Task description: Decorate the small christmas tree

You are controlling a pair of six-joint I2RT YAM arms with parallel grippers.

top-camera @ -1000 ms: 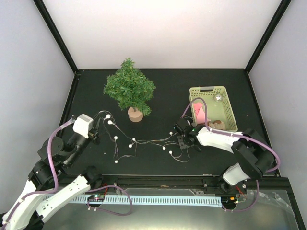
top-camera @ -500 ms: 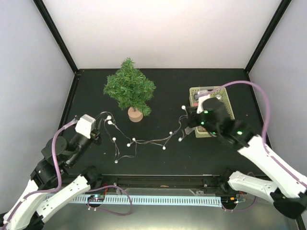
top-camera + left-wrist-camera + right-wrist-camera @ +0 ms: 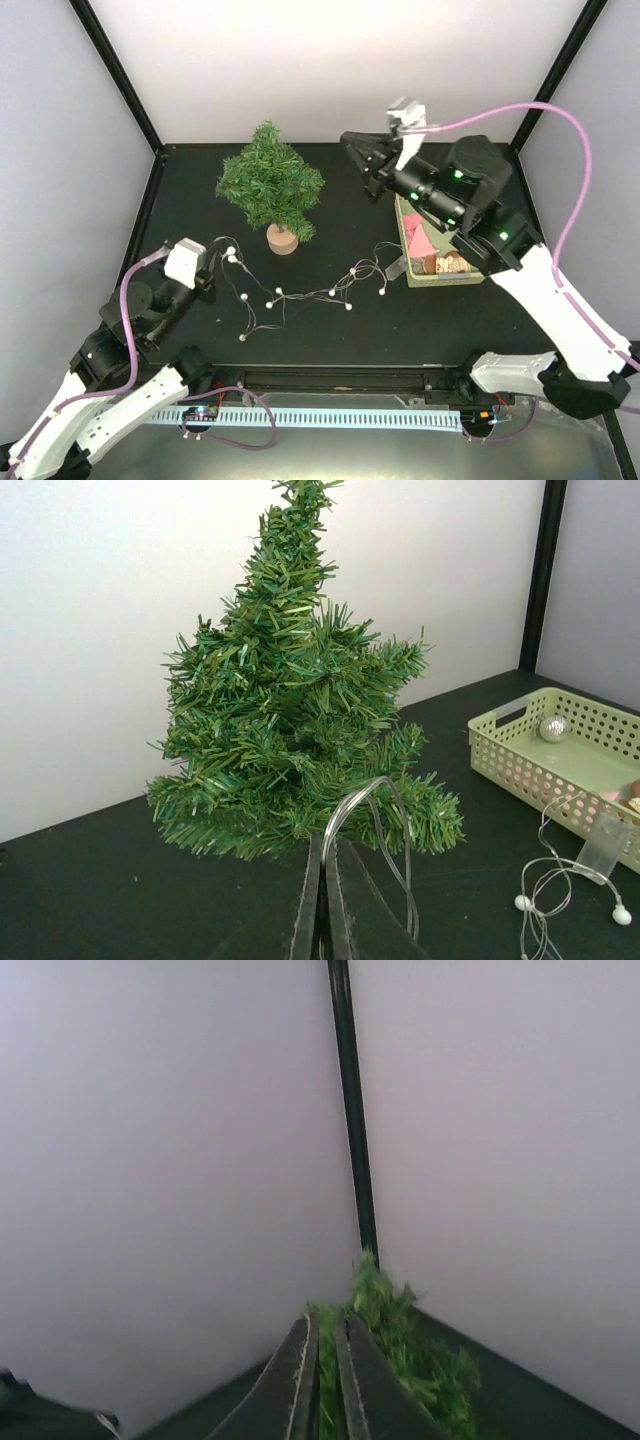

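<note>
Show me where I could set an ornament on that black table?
The near strip of the black table, in front of the thin wire string of white bead lights, is bare. So is the back left corner beside the small green fir tree. The middle, from tree to pale green plastic basket, is crowded.

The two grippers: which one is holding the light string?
The left gripper: the light string loops out of its shut fingers. The right gripper, high beside the tree, grips nothing visible.
</note>
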